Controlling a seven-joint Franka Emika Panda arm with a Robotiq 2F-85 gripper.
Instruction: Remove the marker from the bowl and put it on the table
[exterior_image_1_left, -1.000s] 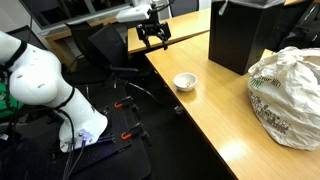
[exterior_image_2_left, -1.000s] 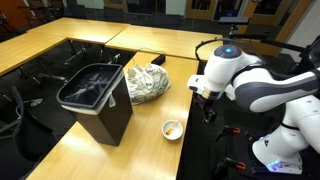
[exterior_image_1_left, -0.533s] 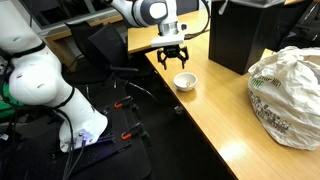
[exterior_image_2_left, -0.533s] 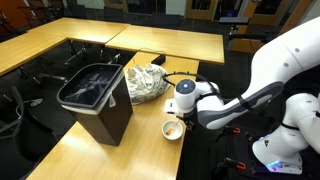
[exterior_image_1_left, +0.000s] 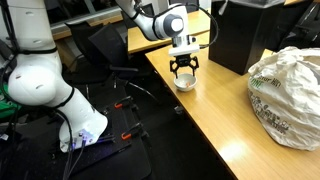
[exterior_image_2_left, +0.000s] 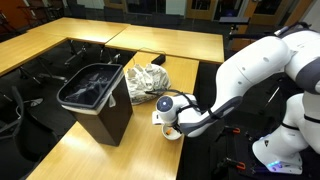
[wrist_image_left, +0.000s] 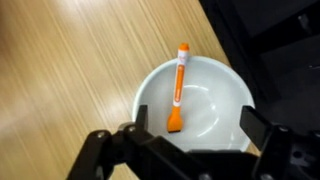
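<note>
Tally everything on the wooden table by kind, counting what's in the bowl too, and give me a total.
white bowl: 1
orange marker: 1
black bin: 1
crumpled plastic bag: 1
black box: 1
Total: 5

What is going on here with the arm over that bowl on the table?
A robot arm holds its gripper just above a white bowl near the edge of the wooden table. The wrist view shows an orange marker lying in the bowl, one end up against the rim. The jaws are open and spread to either side, and nothing is gripped yet, so the marker has not been lifted out.
</note>
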